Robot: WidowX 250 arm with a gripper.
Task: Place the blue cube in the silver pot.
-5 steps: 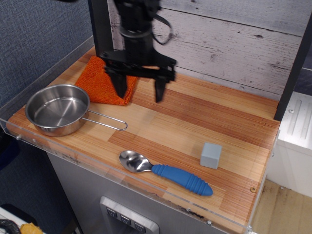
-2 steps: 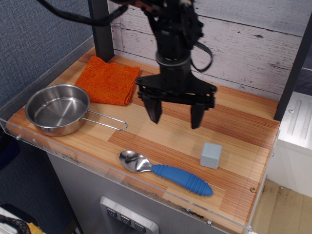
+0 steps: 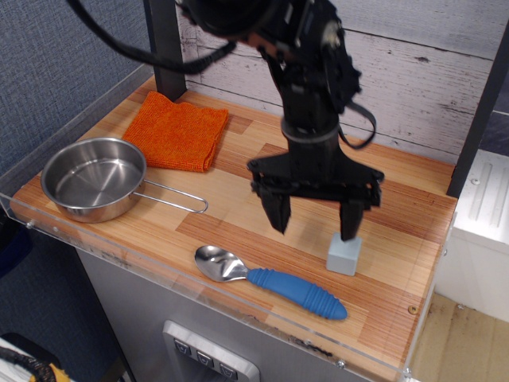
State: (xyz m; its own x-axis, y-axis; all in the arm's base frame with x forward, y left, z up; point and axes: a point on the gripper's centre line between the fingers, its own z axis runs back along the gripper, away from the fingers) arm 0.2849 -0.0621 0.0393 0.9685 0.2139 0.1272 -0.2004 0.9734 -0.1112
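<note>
The blue cube (image 3: 343, 255) is a small pale grey-blue block resting on the wooden table at the right front. My gripper (image 3: 315, 222) is open, its two black fingers pointing down and spread wide. Its right finger (image 3: 350, 221) hangs just above the cube's top; the left finger is well to the cube's left. The jaws hold nothing. The silver pot (image 3: 94, 178) is a shallow shiny pan at the far left, empty, with its wire loop handle (image 3: 176, 196) pointing right.
An orange cloth (image 3: 176, 131) lies at the back left. A spoon with a blue handle (image 3: 274, 282) lies near the front edge, left of the cube. A clear plastic rim (image 3: 238, 306) edges the table's front. A dark post (image 3: 163, 48) stands at the back left.
My gripper has travelled from the back left near the cloth toward the right front and down, ending over the cube. It stayed open. The cube, pot and spoon have not moved.
</note>
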